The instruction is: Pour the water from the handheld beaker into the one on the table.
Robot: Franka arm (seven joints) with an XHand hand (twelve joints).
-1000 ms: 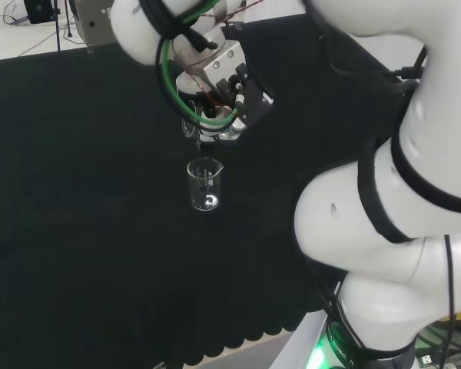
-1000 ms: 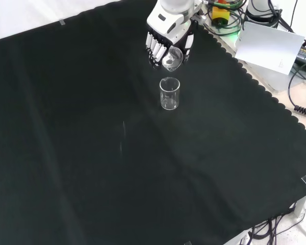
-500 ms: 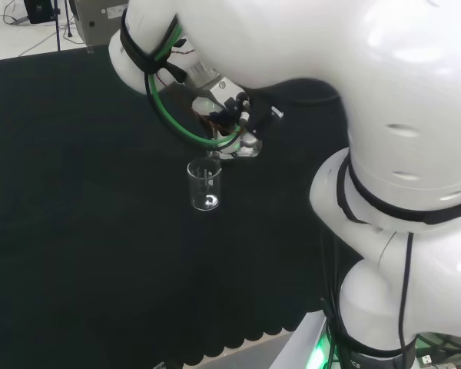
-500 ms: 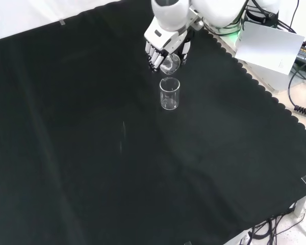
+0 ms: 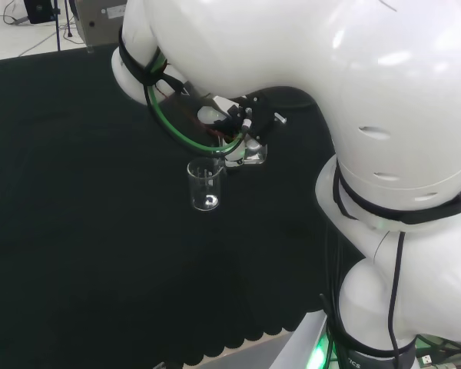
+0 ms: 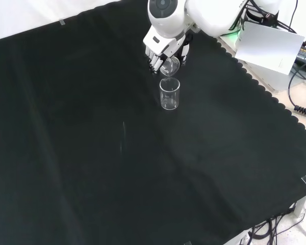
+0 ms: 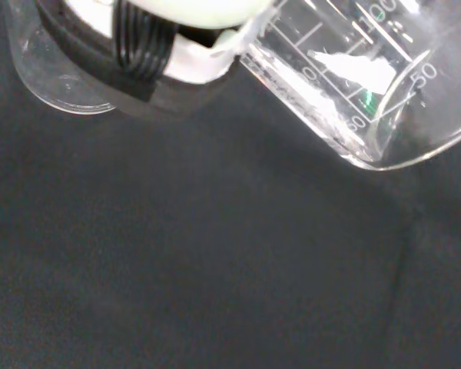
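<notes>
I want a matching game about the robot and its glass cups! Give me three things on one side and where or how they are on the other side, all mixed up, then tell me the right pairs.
Things:
1. hand
2. held beaker
3. table beaker

How or where they are:
A. stands upright on the black cloth
B. tipped over, mouth above the other glass
C. fingers curled round a glass

Right pairs: 1-C, 2-B, 3-A
</notes>
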